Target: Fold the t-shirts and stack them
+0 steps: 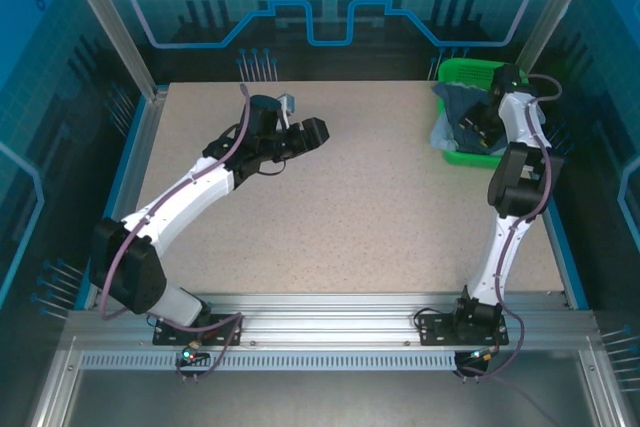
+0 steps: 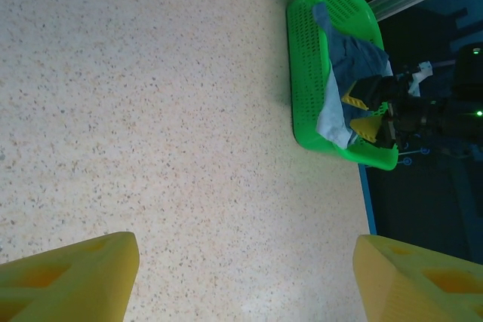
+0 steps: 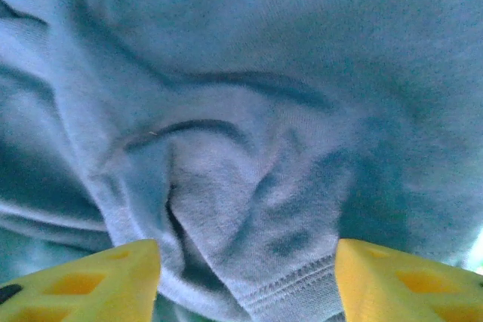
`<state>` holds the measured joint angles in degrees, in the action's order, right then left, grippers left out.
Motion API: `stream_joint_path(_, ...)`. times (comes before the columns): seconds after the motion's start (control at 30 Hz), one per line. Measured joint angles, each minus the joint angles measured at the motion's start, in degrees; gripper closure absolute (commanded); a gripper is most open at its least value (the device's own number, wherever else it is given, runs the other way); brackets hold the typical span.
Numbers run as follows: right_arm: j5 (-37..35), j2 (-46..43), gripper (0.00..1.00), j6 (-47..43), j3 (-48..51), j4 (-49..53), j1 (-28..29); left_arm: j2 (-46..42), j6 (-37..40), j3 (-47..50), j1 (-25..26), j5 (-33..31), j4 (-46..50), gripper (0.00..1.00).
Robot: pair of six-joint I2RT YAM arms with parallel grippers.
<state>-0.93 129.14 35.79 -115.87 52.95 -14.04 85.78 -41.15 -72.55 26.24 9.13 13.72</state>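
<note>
Green plastic mesh forms the single basket (image 1: 470, 71), which is set at the far right corner of the table (image 1: 380, 217). The t-shirts (image 1: 456, 105) are bundled inside it. An exact count of t-shirts cannot be made, as they are crumpled together. Two shades are seen from the left wrist view: dark slate-blue cloth (image 2: 358, 58) on top, and pale light-blue fabric (image 2: 330, 115) draped against the basket wall nearer the middle of the table. Two arms and two hands are counted. The left hand (image 1: 312, 133) is held over the bare far-middle of the table, well apart from the basket. Its two yellow fingers (image 2: 68, 277) are spread wide, nothing is held, and only speckled table surface is seen between them. The right hand (image 1: 478, 129) is placed down inside the basket, right over the t-shirts. Its two yellow fingers (image 3: 83, 284) are also spread wide and are not clamped on anything. A wrinkled fold of blue cloth with a stitched hem is seen lying between them, very close to the camera. Whether the pads are touching the cloth cannot be told.
</note>
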Motion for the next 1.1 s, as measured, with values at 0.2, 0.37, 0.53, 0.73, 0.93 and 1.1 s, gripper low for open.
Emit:
stream_joint_path(0.2,0.35,1.99,0.89,3.21,0.15,-0.74,0.02,-1.46,-0.55,0.39,0.09,0.22,0.46,0.35)
stream_joint_path(0.37,-0.79,1.01,1.0,4.31,0.66,-2.67,0.42,-2.82,-0.52,0.39,0.09,0.2,1.07,0.38)
stream_joint_path(0.53,-4.9,-6.82,1.0,4.31,5.55,-5.79,2.08,-3.67,-0.48,0.39,0.09,0.2,1.14,0.4)
stream_joint_path(0.73,-9.22,-20.46,1.0,3.82,7.69,-10.86,6.62,-3.89,-0.5,0.42,0.09,-0.13,1.84,0.4)
stream_joint_path(0.93,-9.57,-30.25,1.0,-0.13,-0.68,-14.62,16.33,-3.98,-0.24,0.39,0.09,-2.95,4.44,0.4)
stream_joint_path(1.1,-4.83,-30.47,1.0,-3.23,-17.77,-18.14,24.2,-4.79,0.85,0.28,0.07,-8.57,9.09,0.39)
